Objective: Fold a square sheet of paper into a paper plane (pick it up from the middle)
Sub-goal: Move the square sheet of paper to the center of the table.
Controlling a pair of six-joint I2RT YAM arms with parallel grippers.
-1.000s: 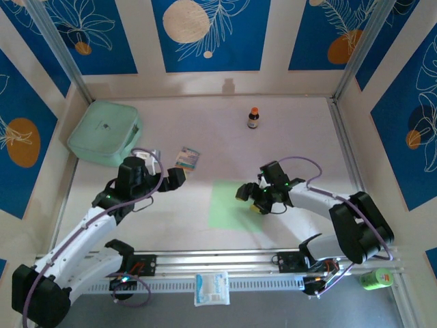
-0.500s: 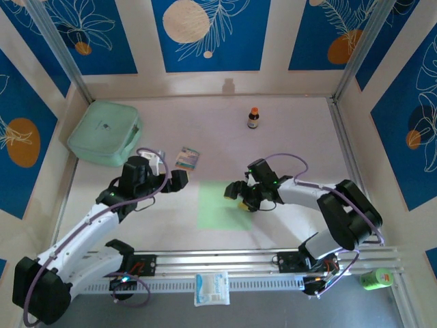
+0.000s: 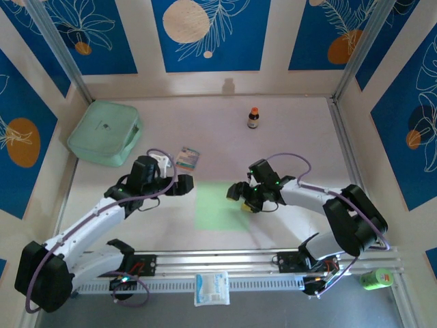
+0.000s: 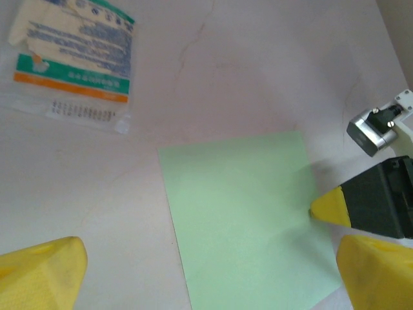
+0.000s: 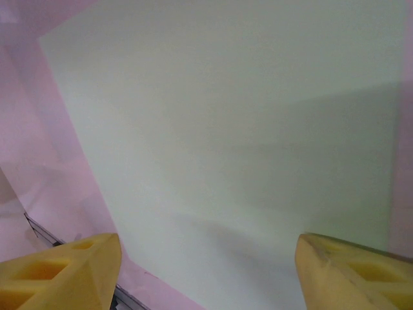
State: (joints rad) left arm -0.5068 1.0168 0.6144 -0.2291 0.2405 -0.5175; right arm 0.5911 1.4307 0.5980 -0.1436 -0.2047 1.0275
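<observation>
Paper (image 3: 217, 210) flat on desk (image 3: 293, 137), right end effector (image 3: 239, 198) wide at its edge, left end effector (image 3: 186, 182) wide beside it

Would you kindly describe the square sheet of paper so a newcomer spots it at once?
On the pale table, look between the left gripper and the right gripper. The square sheet of paper lies flat there: plain lime-green, unlike the printed packet and the bulkier mint box farther back.

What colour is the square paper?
The thin square sheet of paper is plain pale lime-green, clearest from the left wrist.
</observation>
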